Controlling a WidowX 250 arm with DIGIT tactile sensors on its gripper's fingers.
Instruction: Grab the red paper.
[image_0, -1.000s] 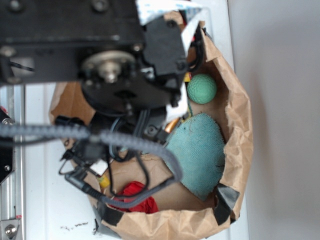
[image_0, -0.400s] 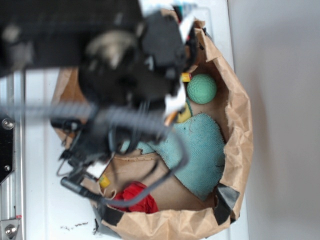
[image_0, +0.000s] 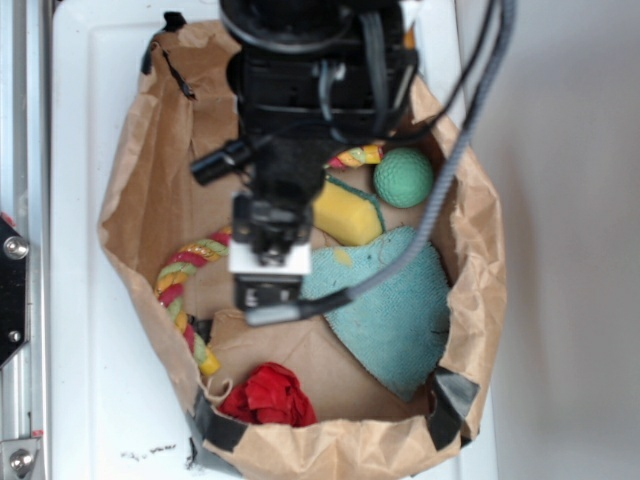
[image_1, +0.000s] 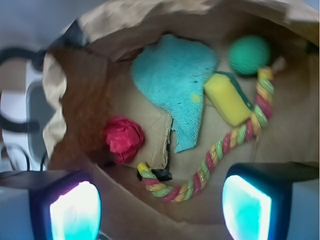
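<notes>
The red paper (image_0: 270, 394) is being shown wedged in the near corner of the paper bag (image_0: 470, 250), beside one end of the twisted rope (image_1: 220, 150), w/ the teal cloth (image_0: 395, 300), yellow sponge (image_0: 345, 212) and green ball (image_0: 403, 177) lying apart from it. The gripper (image_1: 160, 197) is being held above the bag's interior, fingers (image_1: 70, 210) spread wide and empty, presumably so the wad can be approached from above. The bag is resting on the white table (image_0: 75, 380).
</notes>
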